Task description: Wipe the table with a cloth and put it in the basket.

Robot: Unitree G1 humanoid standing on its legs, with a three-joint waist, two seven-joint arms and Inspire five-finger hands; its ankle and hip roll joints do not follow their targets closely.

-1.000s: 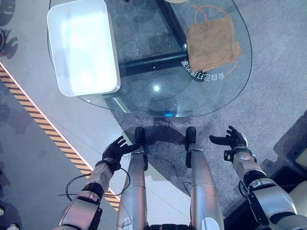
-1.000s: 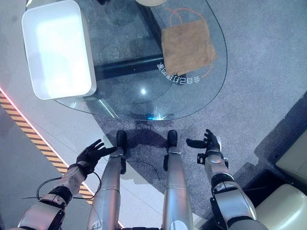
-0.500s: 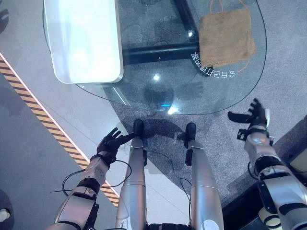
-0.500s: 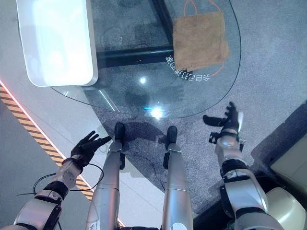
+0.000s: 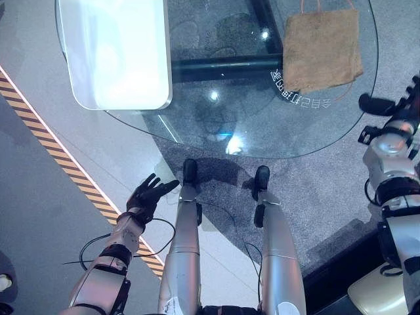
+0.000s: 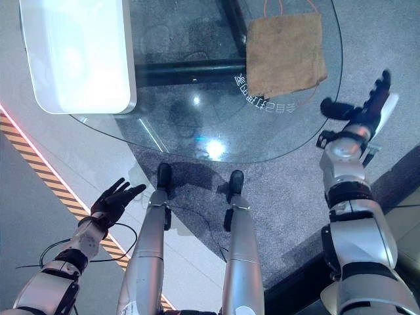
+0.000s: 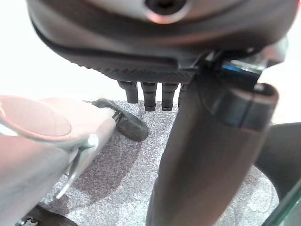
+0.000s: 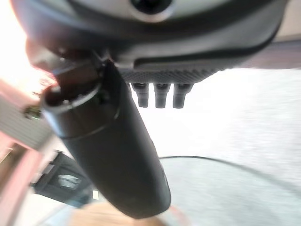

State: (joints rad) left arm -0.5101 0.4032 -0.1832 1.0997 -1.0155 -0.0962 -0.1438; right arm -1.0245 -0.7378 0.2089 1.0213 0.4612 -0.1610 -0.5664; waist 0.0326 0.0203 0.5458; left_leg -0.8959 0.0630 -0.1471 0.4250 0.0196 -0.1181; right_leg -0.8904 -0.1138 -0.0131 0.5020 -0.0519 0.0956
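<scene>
The surface [image 5: 223, 125] is a round sheet of clear glass, and you can see dark bars and the grey carpet floor [image 5: 328, 197] right through it. A white basket [image 5: 118, 52] with round corners sits on the left part of the glass, reaching past its edge. A brown cloth [image 5: 323, 49] lies flat on the right part, near the rim, well apart from the basket, with white letters on the glass just beside it

A lab or demo hall: hazard-striped floor tape [image 5: 46, 141] (yellow-black), grey carpet [image 5: 321, 190], glass table [image 5: 249, 125].
</scene>
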